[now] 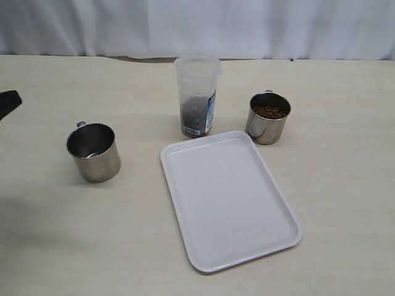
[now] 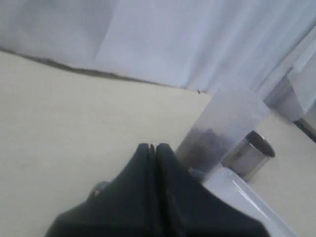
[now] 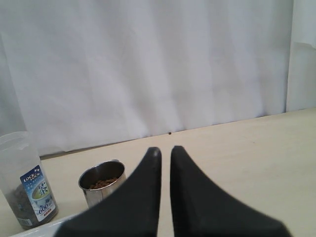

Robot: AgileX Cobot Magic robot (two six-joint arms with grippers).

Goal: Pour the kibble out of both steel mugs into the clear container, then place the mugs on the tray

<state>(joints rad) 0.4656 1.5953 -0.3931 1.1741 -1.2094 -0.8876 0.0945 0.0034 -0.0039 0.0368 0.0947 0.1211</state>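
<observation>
The clear container (image 1: pixel 197 95) stands at the back centre with kibble (image 1: pixel 194 111) in its lower part. One steel mug (image 1: pixel 94 151) stands at the left and looks empty. The other steel mug (image 1: pixel 268 117), right of the container, holds kibble (image 1: pixel 269 111). In front lies the white tray (image 1: pixel 247 246), with nothing on it. My left gripper (image 2: pixel 153 146) is shut on nothing and points toward the container (image 2: pixel 217 133). My right gripper (image 3: pixel 165 149) is shut with a thin gap and holds nothing. It stands back from the filled mug (image 3: pixel 102 183) and the container (image 3: pixel 24 180).
A white curtain (image 1: pixel 197 24) hangs along the table's far edge. A black piece of the left arm (image 1: pixel 8 102) shows at the left border of the exterior view. The right arm is out of that view. The beige tabletop (image 1: pixel 345 185) is bare around the objects.
</observation>
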